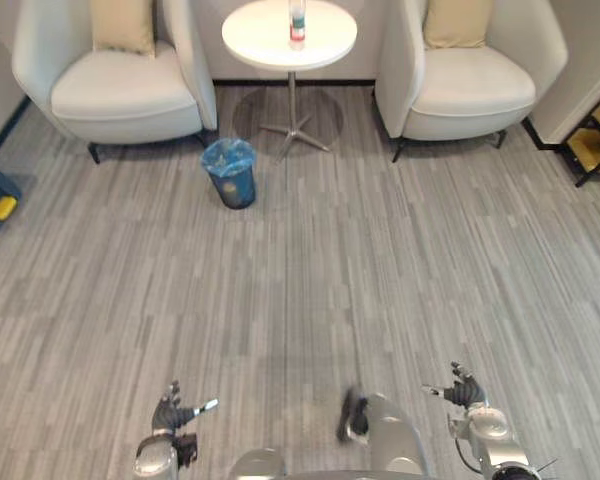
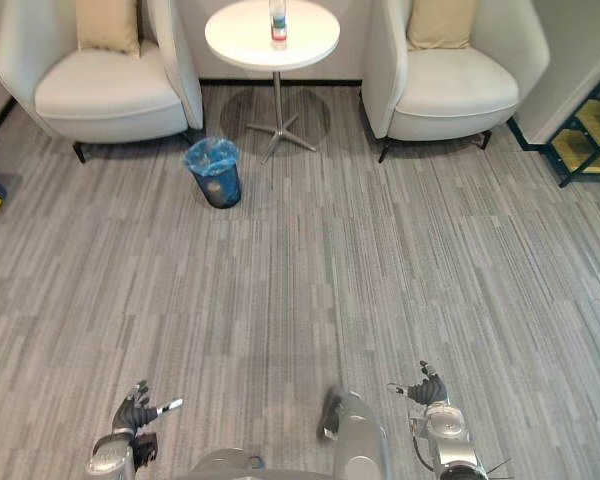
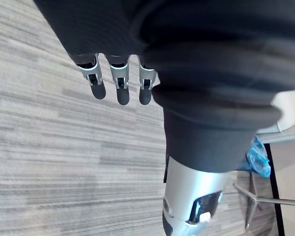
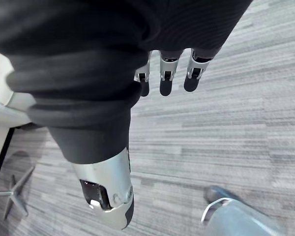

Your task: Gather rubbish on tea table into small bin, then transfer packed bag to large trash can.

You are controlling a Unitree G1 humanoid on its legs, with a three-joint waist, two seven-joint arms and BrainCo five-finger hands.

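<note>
Blue-lined small bin [image 1: 230, 172] sits near tea table [image 1: 330, 42], likely for short drops; bottle [image 1: 297, 22] on top; left hand [image 1: 170, 411], right hand [image 1: 465, 391] slack, empty.

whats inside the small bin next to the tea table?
A crumpled blue bag lines the small bin. Its folds cover the inside, so whether any rubbish lies in it cannot be seen.

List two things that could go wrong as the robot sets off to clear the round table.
1. The bottle stands upright, tall and narrow, on the round table; a clumsy reach may topple it off the edge.
2. The small bin sits on the floor close to the table's base and the left armchair; walking in, the robot may knock it over.
</note>
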